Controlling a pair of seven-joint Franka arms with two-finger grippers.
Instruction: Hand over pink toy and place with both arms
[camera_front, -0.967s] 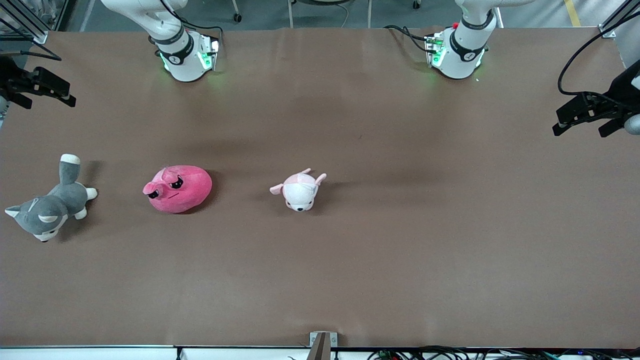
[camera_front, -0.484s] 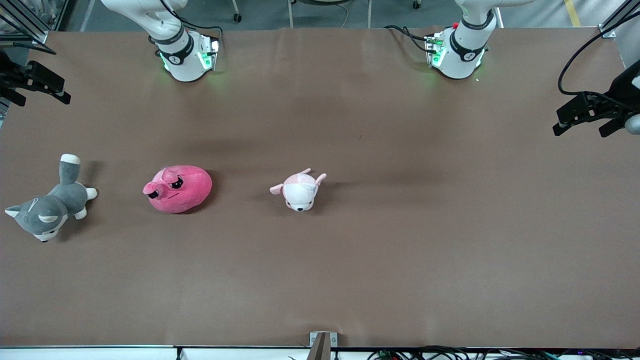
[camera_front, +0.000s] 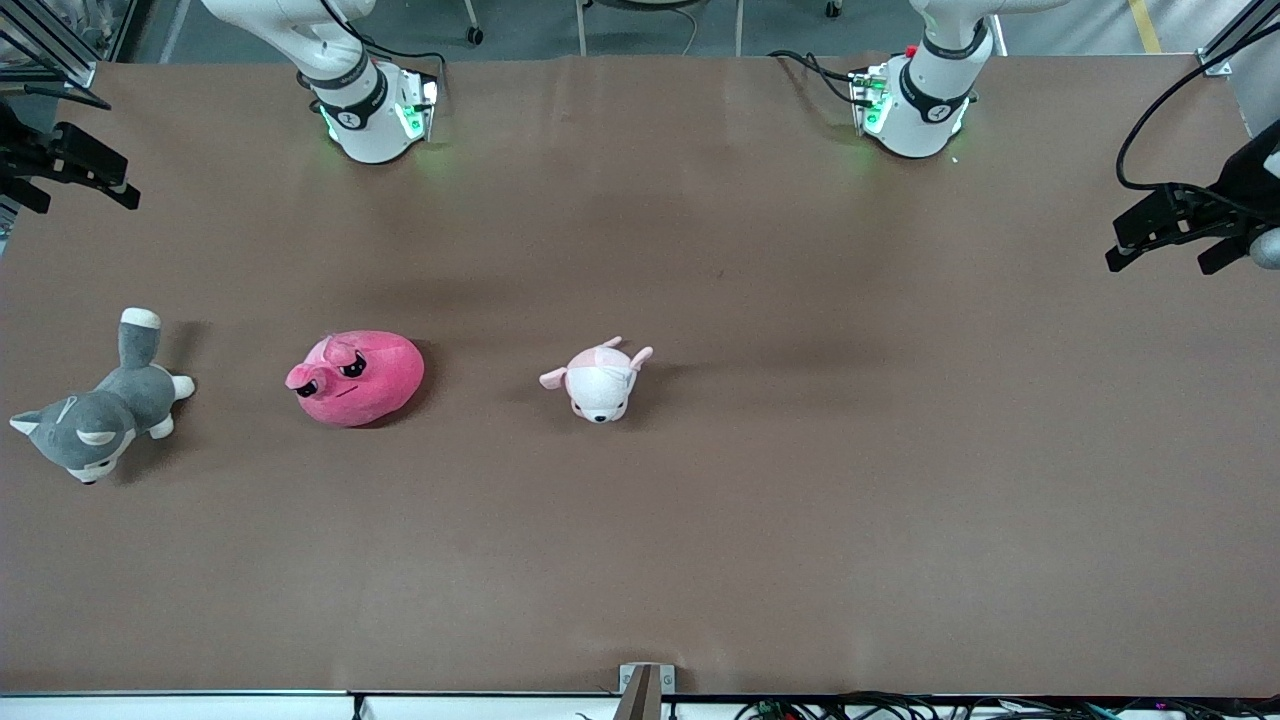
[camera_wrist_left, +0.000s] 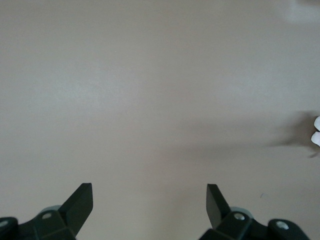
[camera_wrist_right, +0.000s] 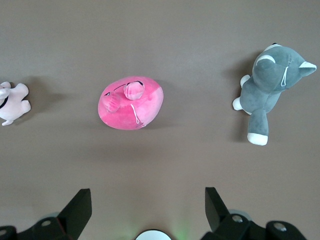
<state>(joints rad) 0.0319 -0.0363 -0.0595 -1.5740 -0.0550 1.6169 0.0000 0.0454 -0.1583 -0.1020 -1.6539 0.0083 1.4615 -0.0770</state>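
The pink toy (camera_front: 355, 378), a hot-pink rounded plush with black angry eyes, lies on the brown table (camera_front: 760, 500) toward the right arm's end. It also shows in the right wrist view (camera_wrist_right: 131, 102). My right gripper (camera_front: 75, 175) hangs high over the table's edge at the right arm's end, open and empty (camera_wrist_right: 147, 198). My left gripper (camera_front: 1165, 240) hangs over the edge at the left arm's end, open and empty (camera_wrist_left: 148, 193), with only bare table under it.
A grey-and-white husky plush (camera_front: 95, 420) lies beside the pink toy, closer to the right arm's end. A pale pink-and-white puppy plush (camera_front: 600, 380) lies beside it toward the table's middle. The arm bases (camera_front: 370, 110) (camera_front: 915, 100) stand along the table's edge farthest from the front camera.
My right gripper has shifted slightly toward the right arm's end of the table. The left gripper and the three plush toys have not moved.
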